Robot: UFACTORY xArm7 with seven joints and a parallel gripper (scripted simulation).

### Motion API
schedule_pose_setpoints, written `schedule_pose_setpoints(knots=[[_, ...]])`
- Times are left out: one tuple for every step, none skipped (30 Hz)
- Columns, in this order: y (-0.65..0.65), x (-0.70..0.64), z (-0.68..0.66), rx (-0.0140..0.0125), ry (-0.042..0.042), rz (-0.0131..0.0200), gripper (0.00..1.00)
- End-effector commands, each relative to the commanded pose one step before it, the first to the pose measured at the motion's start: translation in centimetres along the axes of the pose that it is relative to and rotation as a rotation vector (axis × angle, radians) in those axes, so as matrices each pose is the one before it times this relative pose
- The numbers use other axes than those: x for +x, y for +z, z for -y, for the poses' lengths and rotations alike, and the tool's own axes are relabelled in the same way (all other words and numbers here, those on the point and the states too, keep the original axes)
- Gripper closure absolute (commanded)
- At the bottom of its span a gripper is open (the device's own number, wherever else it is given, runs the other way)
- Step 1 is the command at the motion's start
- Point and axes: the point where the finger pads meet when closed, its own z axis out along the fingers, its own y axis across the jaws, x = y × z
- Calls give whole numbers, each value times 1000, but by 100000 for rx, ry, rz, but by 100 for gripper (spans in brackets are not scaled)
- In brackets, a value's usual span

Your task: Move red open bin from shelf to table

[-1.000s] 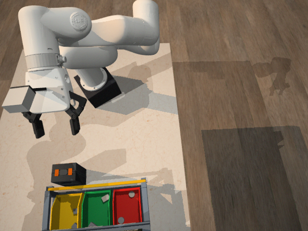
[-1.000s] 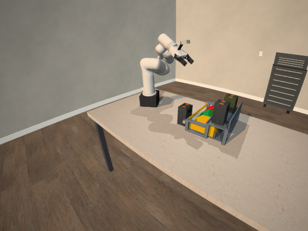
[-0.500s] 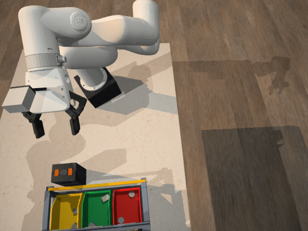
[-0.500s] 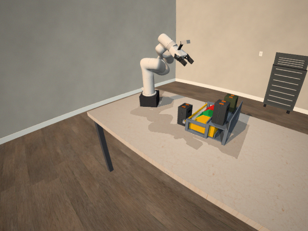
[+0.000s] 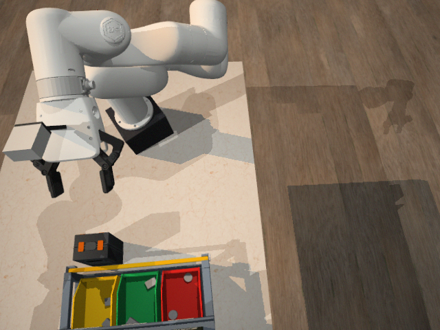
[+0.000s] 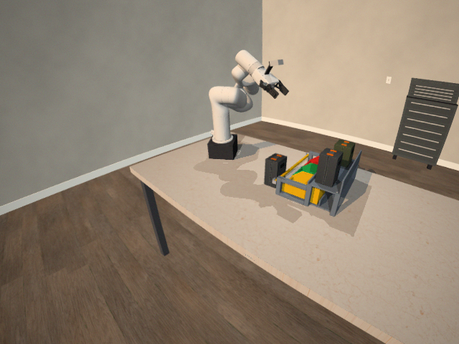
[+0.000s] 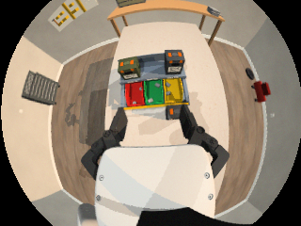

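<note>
Black case (image 5: 97, 249) (image 6: 275, 170) (image 7: 172, 112) before yellow bin's (image 5: 93, 302) (image 6: 296, 185) (image 7: 174, 90) front.

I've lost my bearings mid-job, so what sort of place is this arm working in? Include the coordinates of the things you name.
Probably a workshop or small parts store: a grey drawer cabinet (image 6: 426, 124) (image 7: 40, 88) by the wall, a shelf (image 5: 64, 294) (image 6: 335, 201) (image 7: 123, 100) holding coloured open bins of small parts, and a wooden bench (image 7: 165, 7) beyond the table.

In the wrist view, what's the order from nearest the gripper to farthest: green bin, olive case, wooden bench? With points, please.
Nearest the gripper (image 5: 80, 188) (image 6: 280, 93) (image 7: 152, 112) first:
1. Green bin (image 5: 137, 298) (image 6: 308, 170) (image 7: 153, 92): middle of the shelf.
2. Olive case (image 6: 343, 152) (image 7: 128, 69): behind, left.
3. Wooden bench (image 7: 165, 7): far back.
</note>
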Motion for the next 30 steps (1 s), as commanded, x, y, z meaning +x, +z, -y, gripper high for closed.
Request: schedule_pose_setpoints(knots=[[-1319,-1048,1854,-1119,-952,-13637,0],[0,0,0,0,0,0,0],[0,0,0,0,0,0,0],[0,0,0,0,0,0,0],[0,0,0,0,0,0,0],[0,0,0,0,0,0,0],[1152,738,-1438,966,718,10770,0],[-262,-216,362,-241,-180,-2693,0],[-268,-208,362,-241,-180,-2693,0],[-275,-200,362,-241,-180,-2693,0],[-281,-192,361,-241,-180,-2693,0],[0,0,0,0,0,0,0],[0,0,0,0,0,0,0],[0,0,0,0,0,0,0],[0,0,0,0,0,0,0],[0,0,0,0,0,0,0],[0,0,0,0,0,0,0],[0,0,0,0,0,0,0],[0,0,0,0,0,0,0],[0,0,0,0,0,0,0],[0,0,0,0,0,0,0],[0,0,0,0,0,0,0],[0,0,0,0,0,0,0],[1146,734,-1442,955,721,10745,0],[-260,-214,363,-239,-180,-2686,0],[-267,-207,363,-239,-180,-2686,0],[-273,-199,363,-239,-180,-2686,0],[-279,-191,362,-239,-180,-2686,0],[0,0,0,0,0,0,0],[0,0,0,0,0,0,0]])
